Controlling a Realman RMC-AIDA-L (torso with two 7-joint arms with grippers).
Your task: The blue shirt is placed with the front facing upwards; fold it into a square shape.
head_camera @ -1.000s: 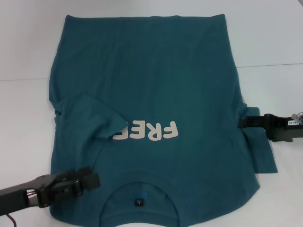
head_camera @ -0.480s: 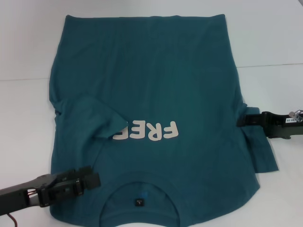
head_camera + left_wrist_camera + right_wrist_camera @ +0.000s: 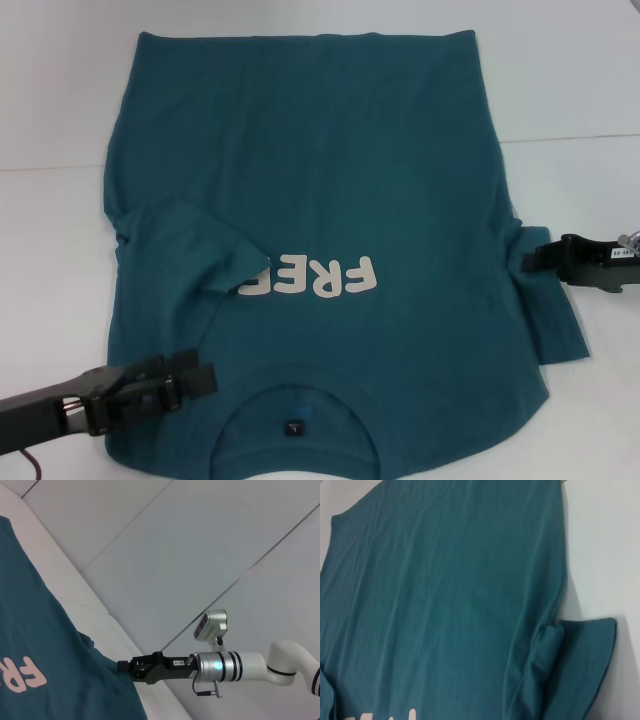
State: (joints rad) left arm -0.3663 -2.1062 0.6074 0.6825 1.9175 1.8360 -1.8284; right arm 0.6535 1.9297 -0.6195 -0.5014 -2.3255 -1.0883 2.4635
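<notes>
Since a second ago your right gripper (image 3: 512,258) has drawn slightly outward along the sleeve edge; whether its tips pinch the cloth, you cannot tell. Beside it lies the dark teal-blue cotton T-shirt (image 3: 310,180), flat on the white table (image 3: 580,80), print up, its other sleeve already folded inward. Your left gripper (image 3: 205,380), fingers unreadable, hovers near the collar. Pull without a firm hold and this sleeve slips, bunching the side seam.

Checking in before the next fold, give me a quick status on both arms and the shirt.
Left end effector over the shoulder by the collar. Right end effector at the spread sleeve. Blue shirt flat, print up, left sleeve folded inward. Nothing in the way.
</notes>
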